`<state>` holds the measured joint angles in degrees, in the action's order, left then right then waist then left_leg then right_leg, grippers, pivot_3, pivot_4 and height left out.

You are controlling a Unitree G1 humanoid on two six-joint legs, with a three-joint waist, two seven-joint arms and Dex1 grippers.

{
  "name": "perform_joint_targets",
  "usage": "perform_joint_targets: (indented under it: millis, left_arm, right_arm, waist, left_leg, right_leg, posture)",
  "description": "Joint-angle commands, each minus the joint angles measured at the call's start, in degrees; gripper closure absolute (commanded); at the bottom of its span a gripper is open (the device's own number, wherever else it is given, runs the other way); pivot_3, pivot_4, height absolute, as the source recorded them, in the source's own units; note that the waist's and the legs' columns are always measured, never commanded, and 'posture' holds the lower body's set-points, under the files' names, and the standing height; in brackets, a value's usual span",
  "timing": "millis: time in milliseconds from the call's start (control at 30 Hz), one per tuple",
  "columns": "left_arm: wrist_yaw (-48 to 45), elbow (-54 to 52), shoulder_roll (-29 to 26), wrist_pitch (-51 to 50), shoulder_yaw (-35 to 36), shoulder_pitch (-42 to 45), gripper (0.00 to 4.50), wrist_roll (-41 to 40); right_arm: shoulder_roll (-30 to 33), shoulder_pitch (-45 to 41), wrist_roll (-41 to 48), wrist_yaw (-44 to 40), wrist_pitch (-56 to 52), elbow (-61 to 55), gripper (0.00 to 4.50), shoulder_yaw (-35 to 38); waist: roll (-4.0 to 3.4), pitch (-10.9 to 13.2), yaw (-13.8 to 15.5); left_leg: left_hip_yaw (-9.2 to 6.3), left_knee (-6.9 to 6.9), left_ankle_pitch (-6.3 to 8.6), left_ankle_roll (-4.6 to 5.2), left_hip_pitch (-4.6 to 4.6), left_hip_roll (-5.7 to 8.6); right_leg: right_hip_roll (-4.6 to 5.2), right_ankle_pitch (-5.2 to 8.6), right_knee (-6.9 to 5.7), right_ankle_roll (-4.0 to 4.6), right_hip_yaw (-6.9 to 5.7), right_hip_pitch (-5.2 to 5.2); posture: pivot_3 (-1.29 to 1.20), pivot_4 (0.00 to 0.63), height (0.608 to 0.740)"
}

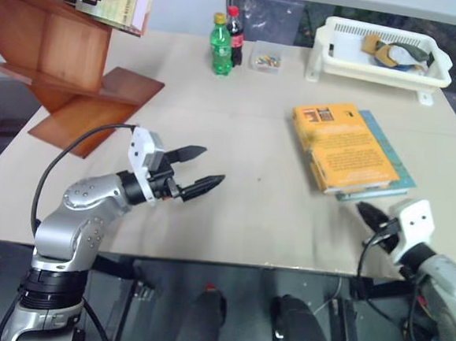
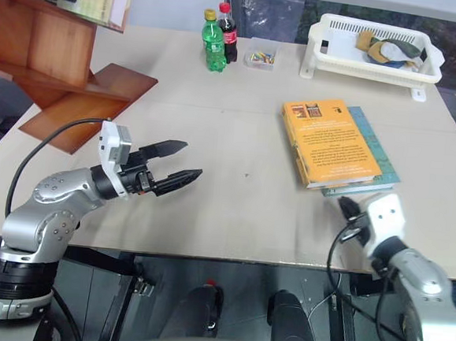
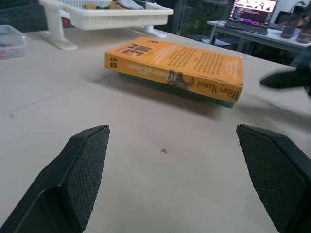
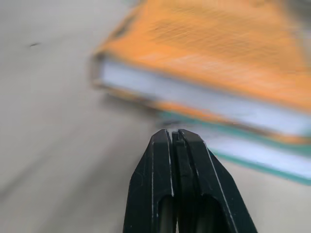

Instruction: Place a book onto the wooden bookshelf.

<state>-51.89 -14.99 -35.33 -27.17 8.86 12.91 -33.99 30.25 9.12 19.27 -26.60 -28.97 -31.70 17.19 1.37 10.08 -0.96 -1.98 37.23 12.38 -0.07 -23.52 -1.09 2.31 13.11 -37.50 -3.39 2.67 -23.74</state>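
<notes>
Here, the thick orange-yellow paperback book (image 1: 343,146) lies flat on the pale surface (image 1: 240,211), resting on a thinner teal book (image 1: 392,171), well apart from the reddish-brown slanted wooden bookshelf (image 1: 70,71). My left gripper (image 1: 200,168) hovers over the surface with jaws spread wide, holding nothing. My right gripper (image 4: 176,145) points at the paperback's white page edges, near them, jaws pressed together and empty.

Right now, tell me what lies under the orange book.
A thinner teal book lies under the orange book, flat on the table; its teal edge pokes out on the right and near sides. Most of its cover is hidden.
</notes>
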Motion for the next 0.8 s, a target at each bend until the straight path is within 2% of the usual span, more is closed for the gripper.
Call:
perform_joint_targets:
  millis: [33,67,133,167,267,367,433,567,667,800]
  left_arm:
    - [0.7,-1.2,0.3,0.0,0.2,1.2,0.00,-0.8]
    - [0.8,-1.1,0.4,-0.1,0.1,1.5,0.00,-0.9]
    - [0.9,-0.9,0.5,-0.2,0.0,1.8,0.00,-1.1]
    - [1.0,-1.0,0.6,-0.3,-0.1,1.9,0.00,-1.1]
    - [1.5,-1.8,0.9,-0.8,-0.2,2.1,0.00,-1.3]
    - [2.1,-2.8,1.0,-1.4,0.3,1.5,0.00,-1.5]
    - [2.4,-3.3,0.9,-1.6,0.7,0.9,0.00,-1.7]
    - [3.5,-5.1,0.9,-2.0,1.6,-0.8,0.00,-2.2]
    - [4.3,-6.2,0.8,-2.1,2.2,-2.1,0.00,-2.6]
    - [5.1,-7.3,0.7,-2.1,2.8,-3.6,0.00,-3.0]
  right_arm:
    - [4.9,-10.9,6.5,6.0,-18.6,-3.3,4.36,7.4]
    - [8.6,-16.5,5.0,7.5,-25.0,-0.2,4.36,6.6]
    - [13.6,-24.4,4.1,7.6,-31.5,5.9,4.36,4.5]
    - [16.6,-28.7,0.8,7.8,-30.3,11.8,4.36,1.1]
    - [20.2,-39.8,-6.2,9.7,-27.9,29.3,4.36,-5.9]
    - [19.7,-49.1,-10.8,7.6,-20.0,48.8,4.36,-11.2]
    - [18.7,-54.4,-12.9,5.0,-15.0,59.9,4.36,-14.1]
    - [15.6,-64.6,-14.2,1.0,-6.4,81.3,4.36,-14.9]
    - [14.7,-68.5,-15.4,-1.9,-1.8,89.7,4.36,-15.3]
    - [13.3,-70.3,-15.6,-8.2,1.1,94.6,4.36,-15.6]
  waist:
    - [-0.03,0.0,-0.3]
    - [-0.11,0.1,-0.5]
    - [-0.14,0.1,-0.6]
    - [-0.09,0.1,-0.5]
    - [-0.03,0.1,-0.4]
    - [-0.03,0.1,-0.3]
    - [-0.05,0.1,-0.4]
    - [-0.09,0.1,-1.1]
    - [-0.10,0.1,-1.2]
    - [-0.10,0.1,-1.3]
  left_leg:
    - [0.00,0.01,0.00,0.00,0.02,-0.01]
    - [0.08,0.05,0.00,0.00,0.06,-0.04]
    - [0.20,0.14,-0.01,0.01,0.15,-0.01]
    - [0.17,0.13,-0.01,0.02,0.17,0.00]
    - [0.09,0.08,-0.01,0.01,0.15,-0.08]
    - [0.11,0.01,0.00,0.01,-0.05,-0.07]
    - [0.19,0.01,0.00,0.02,-0.24,-0.06]
    - [0.26,-0.20,0.08,0.13,-0.32,-0.05]
    - [0.25,-0.33,0.10,0.15,-0.32,-0.05]
    - [0.24,-0.45,0.11,0.16,-0.29,-0.05]
  right_leg:
    - [-0.01,0.00,-0.03,0.00,0.01,0.00]
    - [-0.02,-0.02,-0.09,0.03,0.09,-0.01]
    - [-0.02,-0.06,-0.17,0.07,0.25,0.01]
    - [-0.03,-0.06,-0.16,0.07,0.24,0.02]
    - [-0.18,-0.06,-0.09,0.14,0.18,0.04]
    - [-0.19,-0.18,0.08,0.31,0.21,-0.06]
    - [-0.18,-0.31,0.21,0.11,0.31,-0.23]
    - [-0.18,-0.34,0.56,0.06,0.35,-0.25]
    - [-0.16,-0.34,0.66,0.06,0.33,-0.25]
    - [-0.16,-0.34,0.69,0.06,0.32,-0.25]
  posture:
    - [0.00,0.150,0.740]
    - [0.00,0.150,0.740]
    - [0.00,0.150,0.740]
    - [0.00,0.150,0.740]
    - [0.00,0.150,0.740]
    - [0.00,0.150,0.740]
    - [0.00,0.150,0.740]
    - [0.00,0.150,0.740]
    - [0.00,0.150,0.740]
    - [0.00,0.150,0.740]
